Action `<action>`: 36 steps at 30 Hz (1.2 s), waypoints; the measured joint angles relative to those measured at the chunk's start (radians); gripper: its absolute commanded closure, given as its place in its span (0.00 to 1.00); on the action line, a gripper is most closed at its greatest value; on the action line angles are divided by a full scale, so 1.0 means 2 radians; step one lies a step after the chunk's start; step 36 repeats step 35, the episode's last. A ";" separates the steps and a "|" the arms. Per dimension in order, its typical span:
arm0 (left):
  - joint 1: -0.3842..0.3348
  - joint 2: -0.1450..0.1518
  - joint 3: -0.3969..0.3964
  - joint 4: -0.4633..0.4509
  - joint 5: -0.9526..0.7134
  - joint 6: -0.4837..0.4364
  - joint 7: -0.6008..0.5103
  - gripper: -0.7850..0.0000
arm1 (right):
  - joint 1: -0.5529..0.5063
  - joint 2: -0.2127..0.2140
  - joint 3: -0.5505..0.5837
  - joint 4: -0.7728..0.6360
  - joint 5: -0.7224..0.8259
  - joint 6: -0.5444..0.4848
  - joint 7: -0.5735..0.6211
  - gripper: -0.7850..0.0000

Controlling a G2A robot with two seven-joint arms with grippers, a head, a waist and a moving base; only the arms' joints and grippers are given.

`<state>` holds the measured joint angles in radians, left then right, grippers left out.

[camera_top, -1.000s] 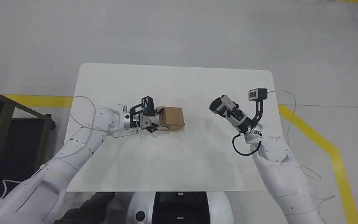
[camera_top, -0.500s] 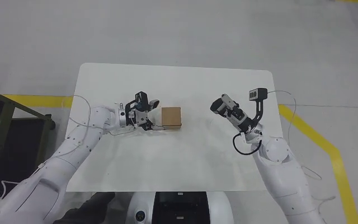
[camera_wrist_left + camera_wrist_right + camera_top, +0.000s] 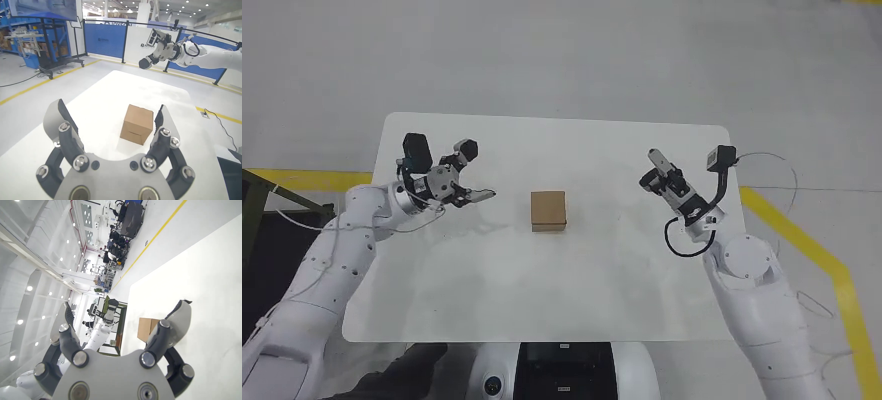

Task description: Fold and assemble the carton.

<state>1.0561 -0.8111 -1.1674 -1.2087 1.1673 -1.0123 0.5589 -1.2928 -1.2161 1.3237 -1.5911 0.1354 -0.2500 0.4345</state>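
The carton [image 3: 548, 210] stands ahead of the left fingers [image 3: 466, 150], well apart from their tips and in line with the gap between them. Those fingers are spread wide and hold nothing. In the left wrist view the left fingers [image 3: 56, 119] frame the carton [image 3: 137, 125] from a height, with the tips above the white table [image 3: 170, 98] and touching neither it nor the box.

The carton is a closed brown cardboard cube with its flaps shut. A seam shows low on the face turned toward the left fingers. It rests flat and square near the middle of the table [image 3: 642, 300], and nothing touches it.

On its other side the right fingers [image 3: 655, 160] are also held wide with nothing between them, raised over the table and well apart from the carton. In the right wrist view one of the right fingers [image 3: 180, 317] covers a corner of the carton [image 3: 144, 328], which lies beyond the tips.
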 measured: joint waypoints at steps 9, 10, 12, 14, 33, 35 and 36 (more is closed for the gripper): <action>0.032 0.019 -0.092 -0.028 -0.059 0.008 -0.065 0.00 | -0.005 0.004 0.030 -0.028 -0.045 0.046 -0.039 0.00; 0.034 0.020 -0.098 -0.031 -0.063 0.010 -0.072 0.00 | -0.006 0.004 0.032 -0.030 -0.047 0.050 -0.040 0.00; 0.039 0.022 -0.110 -0.038 -0.074 0.019 -0.087 0.00 | -0.007 0.005 0.036 -0.033 -0.047 0.055 -0.039 0.00; 0.045 0.022 -0.119 -0.046 -0.084 0.027 -0.101 0.00 | -0.007 0.004 0.038 -0.034 -0.038 0.057 -0.037 0.00; 0.051 0.023 -0.126 -0.056 -0.097 0.034 -0.119 0.00 | -0.007 0.004 0.039 -0.034 -0.036 0.058 -0.037 0.00; 0.051 0.023 -0.126 -0.056 -0.097 0.034 -0.119 0.00 | -0.007 0.004 0.039 -0.034 -0.036 0.058 -0.037 0.00; 0.051 0.023 -0.126 -0.056 -0.097 0.034 -0.119 0.00 | -0.007 0.004 0.039 -0.034 -0.036 0.058 -0.037 0.00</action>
